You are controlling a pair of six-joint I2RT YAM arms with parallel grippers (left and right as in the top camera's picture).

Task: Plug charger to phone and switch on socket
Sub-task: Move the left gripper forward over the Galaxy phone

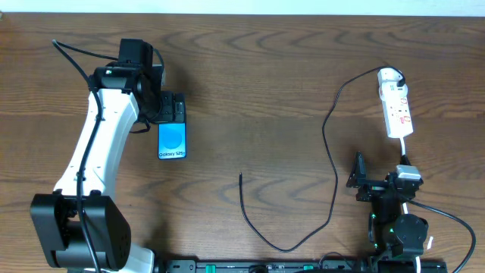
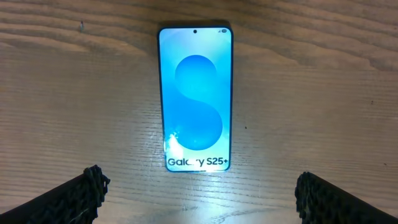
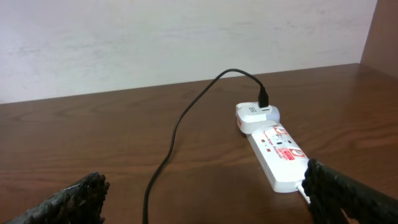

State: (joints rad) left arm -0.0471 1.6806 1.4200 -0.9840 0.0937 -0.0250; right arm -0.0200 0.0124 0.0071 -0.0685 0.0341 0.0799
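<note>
The phone lies flat on the table, its blue screen up; it also shows in the middle of the left wrist view. My left gripper is open just behind the phone's far end, its fingers wide apart and empty. The black charger cable runs from the white socket strip in a long loop to its free tip mid-table. My right gripper is open and empty in front of the strip, with the cable between its fingers' view.
The strip's white cord runs down toward the right arm's base. The table's far edge meets a pale wall behind the strip.
</note>
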